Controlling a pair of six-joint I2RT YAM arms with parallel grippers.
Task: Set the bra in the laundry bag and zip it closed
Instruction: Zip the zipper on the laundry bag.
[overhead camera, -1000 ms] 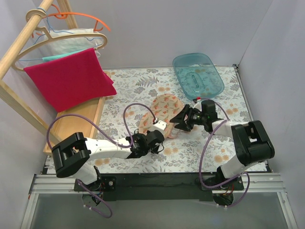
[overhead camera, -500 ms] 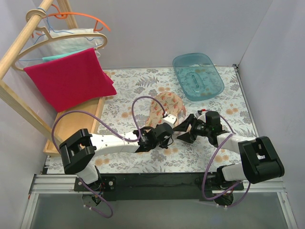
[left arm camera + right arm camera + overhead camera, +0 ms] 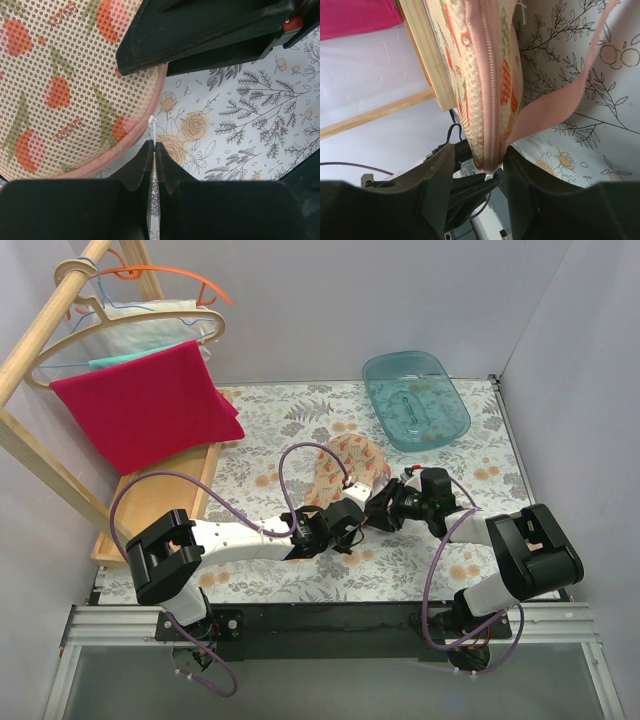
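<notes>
Claws meet at centre of the flower-patterned desk (image 3: 270,430): left claw (image 3: 154,145) pinched on the white zip cord (image 3: 152,125), right claw (image 3: 479,150) clamping the near end of the peach-pink floral mesh laundry bag (image 3: 345,462) (bra unseen, likely inside). Long axis runs toward the far edge; zipper (image 3: 135,134) lies just beyond the left claw.

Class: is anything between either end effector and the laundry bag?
Nothing visible does. The right end effector clamps the peach floral mesh laundry bag at its pink zipper edge; the left end effector pinches a thin white cord beside it.
</notes>
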